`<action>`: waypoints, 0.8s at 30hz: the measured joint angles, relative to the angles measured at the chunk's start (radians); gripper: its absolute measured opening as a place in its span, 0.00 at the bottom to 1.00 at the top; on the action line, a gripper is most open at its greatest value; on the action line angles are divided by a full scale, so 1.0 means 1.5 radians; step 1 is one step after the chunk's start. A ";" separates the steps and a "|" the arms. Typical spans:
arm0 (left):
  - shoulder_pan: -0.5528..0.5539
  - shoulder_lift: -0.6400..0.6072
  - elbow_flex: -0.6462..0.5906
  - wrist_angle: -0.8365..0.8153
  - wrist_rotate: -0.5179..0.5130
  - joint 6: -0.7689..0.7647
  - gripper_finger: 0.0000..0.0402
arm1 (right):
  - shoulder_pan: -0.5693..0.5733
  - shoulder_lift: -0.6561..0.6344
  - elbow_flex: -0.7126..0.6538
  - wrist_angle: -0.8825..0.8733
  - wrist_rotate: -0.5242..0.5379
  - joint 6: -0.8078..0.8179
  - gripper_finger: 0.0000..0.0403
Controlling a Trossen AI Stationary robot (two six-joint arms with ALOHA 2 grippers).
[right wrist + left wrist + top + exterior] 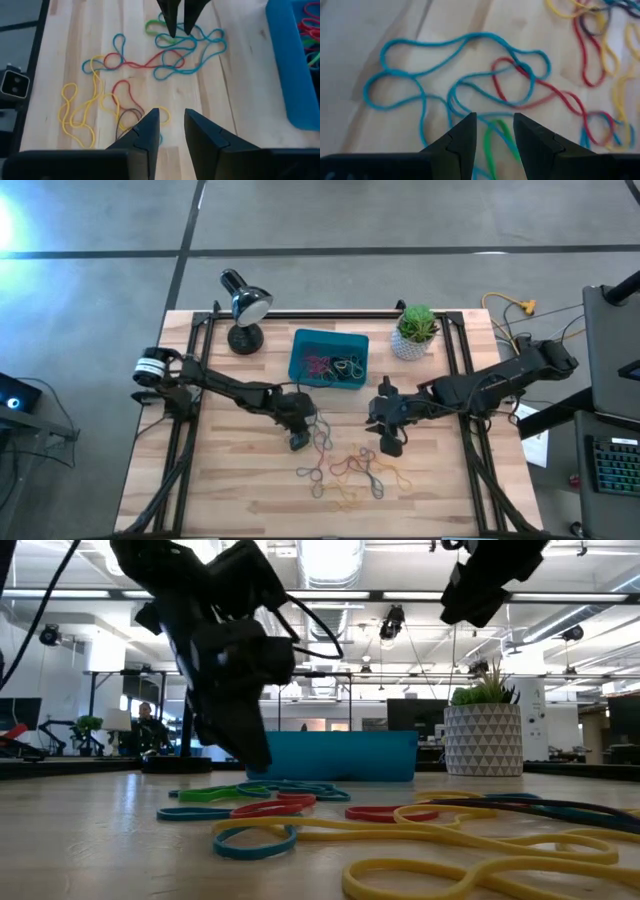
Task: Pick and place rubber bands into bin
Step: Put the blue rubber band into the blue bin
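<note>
Wooden table (230,470), seen from above, carrying all objects and both arms. Left arm (225,387) reaches from the table's left edge toward the centre; right arm (490,385) reaches in from the right edge. Bin (329,340), teal-blue and rectangular, lies at the rear centre of the table between a black desk lamp (244,307) on its left and a white patterned plant pot (414,332) on its right; several rubber bands already lie inside it.

Remaining rubber bands (345,468) lie loose on the bare wood in front of the bin, in a tangled spread of blue, red, yellow, green and dark loops, some overlapping.

Left gripper (299,442) points down at the far-left end of this spread, just in front of the bin's left corner. Its fingers (465,137) stand a narrow gap apart and hold nothing; a green band and blue loops lie directly beneath the tips. In the low view the tips hang just above the table, whether touching cannot be told.

Right gripper (391,447) hovers over the right side of the spread, clearly raised above the wood. Its fingers (147,131) are likewise narrowly parted and empty, with yellow and dark loops below them.
</note>
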 joint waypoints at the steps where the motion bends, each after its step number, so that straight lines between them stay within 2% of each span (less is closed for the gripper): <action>1: 0.000 0.001 0.002 -0.004 -0.010 -0.005 0.28 | 0.004 -0.002 -0.001 -0.001 0.007 0.002 0.20; 12: 0.000 0.003 0.002 -0.013 -0.038 -0.012 0.28 | 0.018 -0.023 -0.036 0.008 0.045 0.032 0.17; 24: -0.003 0.025 0.001 0.000 -0.057 -0.011 0.28 | 0.018 -0.023 -0.037 0.012 0.053 0.030 0.17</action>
